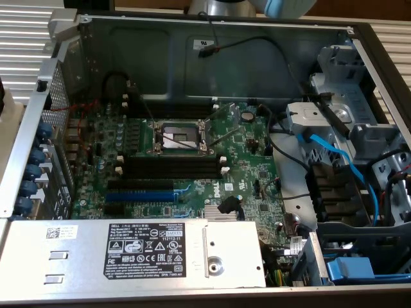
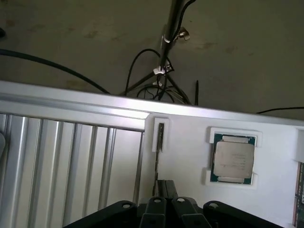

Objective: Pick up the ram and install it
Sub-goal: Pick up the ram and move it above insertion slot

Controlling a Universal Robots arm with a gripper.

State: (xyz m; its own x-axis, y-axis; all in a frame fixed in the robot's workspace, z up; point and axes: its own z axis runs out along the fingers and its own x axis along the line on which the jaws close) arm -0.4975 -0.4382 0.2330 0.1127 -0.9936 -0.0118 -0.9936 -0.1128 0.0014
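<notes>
White tray [image 2: 190, 190] | ram [image 2: 160, 137] stands on its edge in it, chip [image 2: 232, 159] beside | claw [image 2: 166, 184] near ram | grip: empty

motherboard [image 1: 192, 160]: flat in the open case [image 1: 212, 58], centre of the exterior view
processor socket [image 1: 180, 136]: on the motherboard, just above the memory slots [image 1: 173, 168] in the frame
expansion slot [image 1: 140, 196]: below the memory slots
power supply [image 1: 135, 253]: lower left of the exterior view, below the expansion slot
drive bay [image 1: 340, 122]: the exterior view's right
ram [image 2: 160, 137]: in a holder on the tray [image 2: 190, 156], beside the processor [image 2: 233, 159]
gripper [image 2: 166, 186]: just beside one end of the ram
</notes>
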